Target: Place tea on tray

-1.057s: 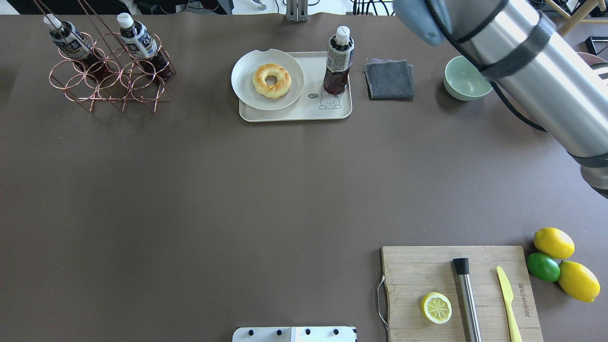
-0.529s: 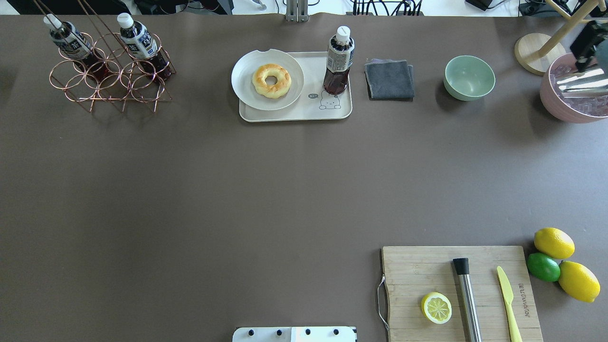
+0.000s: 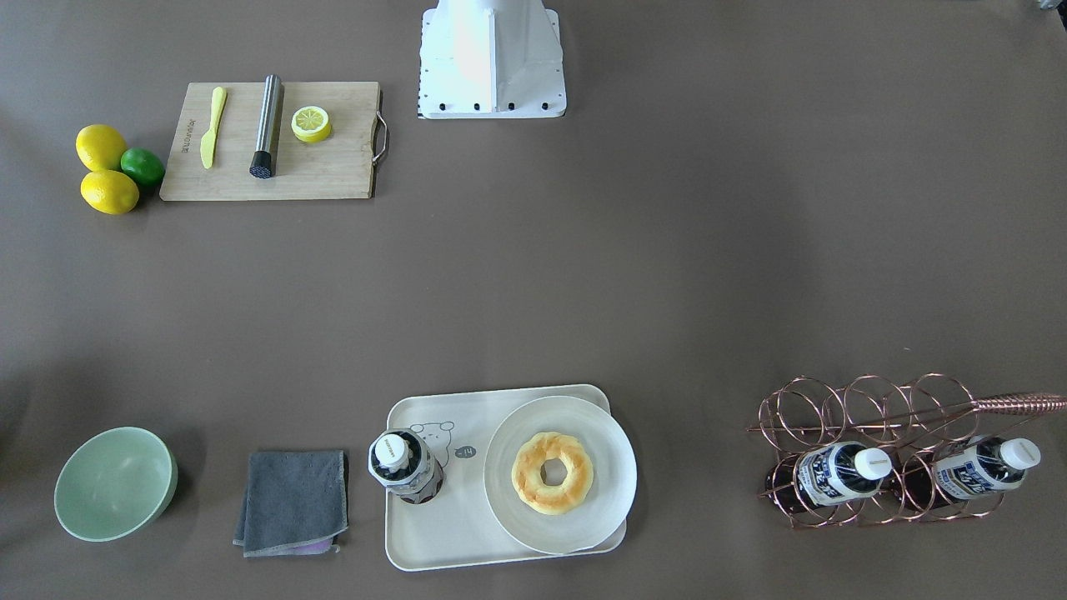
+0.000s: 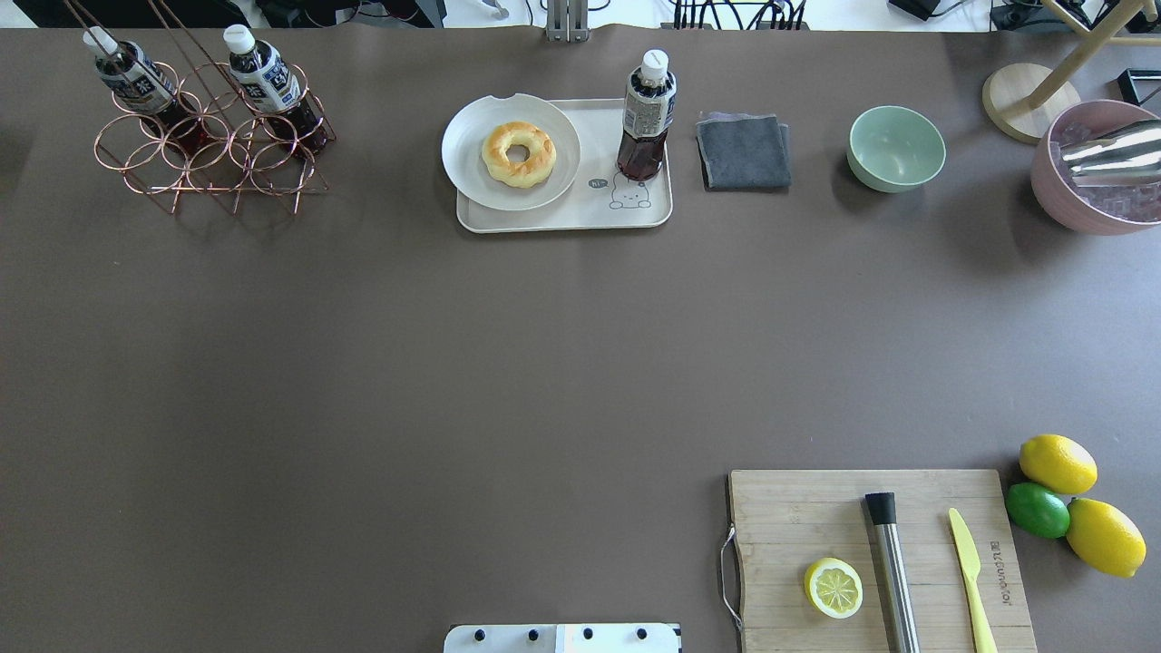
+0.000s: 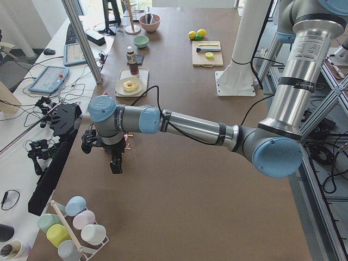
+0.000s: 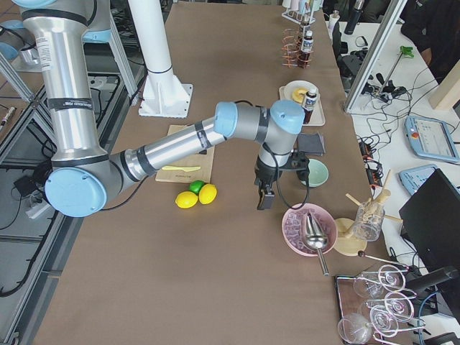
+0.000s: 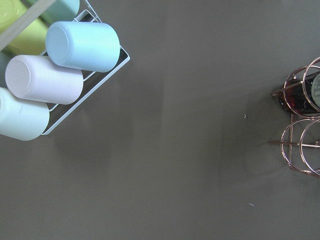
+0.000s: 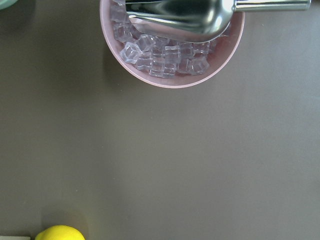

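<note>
You're seeing tea bottle [image 4: 647,113] standing upright on tray [image 4: 562,222], far side of counter [image 4: 453,363], right of donut plate [image 4: 463,154]. Liquid-heavy, slick plastic: if regrasping, be taking labelled body. Open or closed, cannot tell: left gripper [image 5: 116,166], right gripper [image 6: 263,201].

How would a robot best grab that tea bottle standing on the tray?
Probably around the tea bottle's labelled body, just below its cap, coming in level from the robot's side. It stands upright and round at the tray's edge. The plate flanks one side and the folded grey cloth the other, so the near side looks freest.
</note>
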Controlling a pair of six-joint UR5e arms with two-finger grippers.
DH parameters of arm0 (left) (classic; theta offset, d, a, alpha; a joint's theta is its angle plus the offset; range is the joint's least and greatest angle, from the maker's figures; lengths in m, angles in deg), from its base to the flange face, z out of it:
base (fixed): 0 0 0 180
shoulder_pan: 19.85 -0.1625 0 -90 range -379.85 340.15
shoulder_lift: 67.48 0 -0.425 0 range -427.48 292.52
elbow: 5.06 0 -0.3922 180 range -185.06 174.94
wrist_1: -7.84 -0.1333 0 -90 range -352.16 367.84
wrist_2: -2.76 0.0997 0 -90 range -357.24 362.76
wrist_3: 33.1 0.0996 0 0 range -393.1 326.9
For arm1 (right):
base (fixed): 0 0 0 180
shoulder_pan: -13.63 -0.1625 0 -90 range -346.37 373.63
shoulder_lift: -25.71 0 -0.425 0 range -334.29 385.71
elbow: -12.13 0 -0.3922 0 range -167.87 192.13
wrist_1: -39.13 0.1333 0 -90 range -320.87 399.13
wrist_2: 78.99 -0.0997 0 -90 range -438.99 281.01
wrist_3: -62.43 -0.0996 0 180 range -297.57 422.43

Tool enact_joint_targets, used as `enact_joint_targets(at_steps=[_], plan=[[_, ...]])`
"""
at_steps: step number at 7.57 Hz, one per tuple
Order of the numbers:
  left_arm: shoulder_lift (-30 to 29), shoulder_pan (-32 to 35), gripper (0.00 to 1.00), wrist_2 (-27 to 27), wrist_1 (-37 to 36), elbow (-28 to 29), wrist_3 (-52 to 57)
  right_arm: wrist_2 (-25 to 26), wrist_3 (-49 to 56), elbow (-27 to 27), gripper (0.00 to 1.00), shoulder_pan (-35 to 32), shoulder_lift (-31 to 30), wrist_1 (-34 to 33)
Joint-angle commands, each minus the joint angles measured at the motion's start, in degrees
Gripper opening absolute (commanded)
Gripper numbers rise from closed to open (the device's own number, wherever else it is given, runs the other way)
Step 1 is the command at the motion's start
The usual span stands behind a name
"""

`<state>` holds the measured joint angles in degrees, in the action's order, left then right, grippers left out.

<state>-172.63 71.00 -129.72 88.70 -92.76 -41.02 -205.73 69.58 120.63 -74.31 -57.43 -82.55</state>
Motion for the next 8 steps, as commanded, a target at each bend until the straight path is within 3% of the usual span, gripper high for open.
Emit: enact_joint_targets(at_steps=[1,4,8], plan=[[3.8,0.1,0.98,-2.0,0.3,0.2,0.1,-4.3,0.9,-7.7,1.00,-4.2,-6.0,14.8],[10.5,0.5,0.98,-2.1,8.5,0.1,0.0,-6.2,0.5,-8.7,1.00,-4.6,-7.0,15.9],[10.8,0.4,0.98,-2.0,8.8,0.2,0.0,-6.9,0.1,-10.7,1.00,-4.6,-6.8,15.9]])
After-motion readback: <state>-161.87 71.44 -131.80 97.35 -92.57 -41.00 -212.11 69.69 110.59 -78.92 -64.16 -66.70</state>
